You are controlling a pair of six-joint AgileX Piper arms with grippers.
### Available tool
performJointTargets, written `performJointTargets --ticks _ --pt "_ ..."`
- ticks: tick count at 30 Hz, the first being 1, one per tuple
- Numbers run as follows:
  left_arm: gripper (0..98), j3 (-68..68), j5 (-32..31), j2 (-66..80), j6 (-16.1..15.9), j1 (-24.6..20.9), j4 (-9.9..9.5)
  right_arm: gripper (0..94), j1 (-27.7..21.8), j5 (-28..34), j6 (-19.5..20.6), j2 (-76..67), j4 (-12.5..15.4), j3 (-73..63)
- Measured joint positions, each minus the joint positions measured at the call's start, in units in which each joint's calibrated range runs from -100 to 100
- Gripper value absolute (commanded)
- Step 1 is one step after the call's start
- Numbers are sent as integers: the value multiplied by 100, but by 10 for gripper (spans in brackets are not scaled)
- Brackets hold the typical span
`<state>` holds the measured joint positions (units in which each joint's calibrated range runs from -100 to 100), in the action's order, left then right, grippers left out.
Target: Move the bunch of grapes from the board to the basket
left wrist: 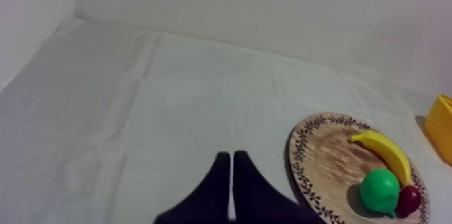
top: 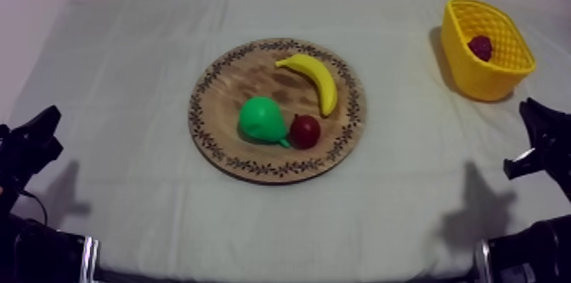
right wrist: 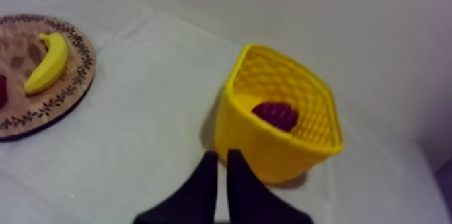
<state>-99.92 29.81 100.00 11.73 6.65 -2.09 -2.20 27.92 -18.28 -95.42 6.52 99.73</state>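
Observation:
The bunch of grapes (top: pixel 481 47), dark purple-red, lies inside the yellow basket (top: pixel 501 80) at the table's back right; the right wrist view shows the grapes (right wrist: pixel 275 116) in the basket (right wrist: pixel 269 142) too. The round wooden board (top: pixel 229 82) in the middle carries a banana (top: pixel 316 78), a green pear (top: pixel 261 120) and a small red fruit (top: pixel 305 131). My left gripper (top: pixel 38 138) rests low at the left edge, and in its wrist view the left gripper (left wrist: pixel 231 156) is shut on nothing, left of the board (left wrist: pixel 323 166). My right gripper (top: pixel 535 125) rests low at the right; the right gripper (right wrist: pixel 221 154) is shut, just before the basket.
Grey-white cloth (top: pixel 127 65) covers the table, with wide free room left of the board and between board and basket. A pale wall (left wrist: pixel 269 11) rises behind the table's far edge.

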Motion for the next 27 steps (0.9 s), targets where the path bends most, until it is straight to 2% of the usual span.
performJointTargets --ticks 3,6,12,17,23,27 --pt "1 0 0 0 0 0 0 8 0 414 506 -12 -268 0" --pt "1 0 0 0 -3 0 0 10 8 625 918 -23 -321 0" --pt "1 0 0 0 0 0 0 9 22 861 1386 -24 -491 0" --pt "1 0 0 0 0 0 0 6 22 870 1313 -24 -503 0" --pt "1 0 0 0 0 0 0 6 22 877 722 -24 -507 0" --pt "1 0 0 0 0 0 0 6 22 877 587 -24 -507 0"
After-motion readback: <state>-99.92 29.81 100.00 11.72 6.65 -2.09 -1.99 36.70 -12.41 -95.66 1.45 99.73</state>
